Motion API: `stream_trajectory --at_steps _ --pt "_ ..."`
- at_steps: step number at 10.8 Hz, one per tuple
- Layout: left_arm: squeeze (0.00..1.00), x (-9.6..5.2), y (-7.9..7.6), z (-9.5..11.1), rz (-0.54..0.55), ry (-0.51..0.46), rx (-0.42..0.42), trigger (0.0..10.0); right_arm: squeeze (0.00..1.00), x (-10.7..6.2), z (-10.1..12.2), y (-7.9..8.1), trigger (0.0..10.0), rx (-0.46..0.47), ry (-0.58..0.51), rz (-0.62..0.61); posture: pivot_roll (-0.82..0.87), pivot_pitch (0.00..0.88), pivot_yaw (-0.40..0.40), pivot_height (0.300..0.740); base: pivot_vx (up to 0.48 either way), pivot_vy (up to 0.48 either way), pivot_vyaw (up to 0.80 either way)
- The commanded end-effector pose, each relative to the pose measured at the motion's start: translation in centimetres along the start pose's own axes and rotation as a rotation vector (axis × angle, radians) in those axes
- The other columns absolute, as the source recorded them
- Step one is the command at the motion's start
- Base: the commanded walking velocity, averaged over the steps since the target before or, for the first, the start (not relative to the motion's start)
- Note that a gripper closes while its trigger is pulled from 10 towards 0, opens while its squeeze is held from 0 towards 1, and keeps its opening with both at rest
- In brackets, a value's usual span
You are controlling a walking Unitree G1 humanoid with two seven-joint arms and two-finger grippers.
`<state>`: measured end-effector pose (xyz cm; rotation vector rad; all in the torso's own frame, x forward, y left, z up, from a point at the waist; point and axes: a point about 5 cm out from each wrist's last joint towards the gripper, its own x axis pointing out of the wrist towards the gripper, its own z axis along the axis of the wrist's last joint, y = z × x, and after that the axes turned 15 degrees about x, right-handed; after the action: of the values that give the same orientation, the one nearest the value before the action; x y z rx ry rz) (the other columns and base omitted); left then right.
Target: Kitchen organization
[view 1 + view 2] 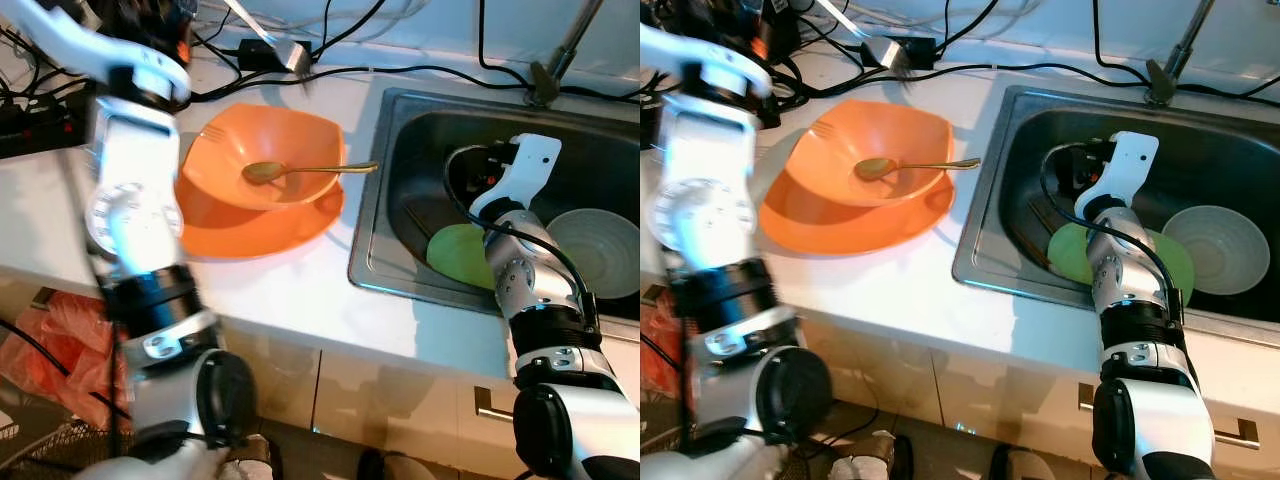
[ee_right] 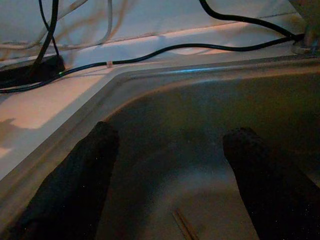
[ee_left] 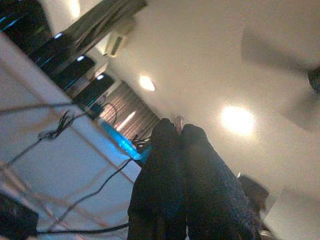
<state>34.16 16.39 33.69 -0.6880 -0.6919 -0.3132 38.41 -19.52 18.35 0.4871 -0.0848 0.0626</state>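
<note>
Counter holds two stacked orange dishes [image 1: 250, 215] and one spoon [image 1: 300, 170]; right gripper [image 2: 170, 165] spread, left gripper [image 3: 181, 150] pressed together.

Both arms are silver-white with black joint bands and round black elbow housings. The right arm [image 1: 1127, 270] carries a looping black cable and a white wrist bracket. Right fingers [image 2: 70, 195] and left fingers [image 3: 170, 190] are matte black.

- Left arm [image 1: 135, 215] is raised, its forearm upright and wrist bent up at the top.
- Left gripper [image 3: 182, 150] points upward, its two black fingers pressed together.
- Right arm [image 1: 1130, 300] reaches forward and down, wrist bent.
- Right gripper [image 2: 170, 165] has its fingers [image 2: 80, 185] spread wide apart, nothing between them.
</note>
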Motion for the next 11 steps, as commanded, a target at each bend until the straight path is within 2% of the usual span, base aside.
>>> stream_trajectory --at_steps 1,2,4,5,6,8,11 --pt "0.00 0.4 0.0 0.5 0.013 -0.037 -0.053 10.0 0.00 0.1 0.6 0.2 10.0 0.013 -0.022 0.011 0.08 0.119 -0.003 0.723 0.000 0.000 0.00" --pt "0.00 0.3 0.7 -0.2 0.060 -0.037 -0.143 10.0 0.00 0.1 0.7 0.4 10.0 0.034 -0.033 0.019 0.08 0.118 -0.003 0.723 0.000 0.000 0.00" --pt "0.00 0.1 0.8 -1.8 0.094 -0.006 -0.228 10.0 0.00 0.2 0.8 0.9 10.0 0.042 -0.040 0.039 0.08 0.117 -0.004 0.723 0.000 0.000 0.00" --pt "0.00 0.3 0.2 -2.7 0.093 0.010 -0.287 10.0 0.00 0.2 0.8 1.3 10.0 0.056 -0.045 0.061 0.08 0.115 -0.002 0.723 0.000 0.000 0.00" --pt "0.00 0.4 -0.1 -3.1 0.094 0.019 -0.313 10.0 0.00 0.2 0.9 1.5 10.0 0.082 -0.050 0.071 0.08 0.115 -0.002 0.723 0.000 0.000 0.00" --pt "0.00 0.5 -1.3 -5.2 0.091 0.076 -0.395 10.0 0.00 0.2 1.2 2.3 10.0 0.122 -0.062 0.104 0.07 0.115 0.002 0.723 0.000 0.000 0.00" --pt "0.00 0.7 -2.7 -6.6 0.064 0.126 -0.425 10.0 0.00 0.1 1.9 3.4 10.0 0.153 -0.080 0.153 0.05 0.112 0.008 0.723 0.000 0.000 0.00"
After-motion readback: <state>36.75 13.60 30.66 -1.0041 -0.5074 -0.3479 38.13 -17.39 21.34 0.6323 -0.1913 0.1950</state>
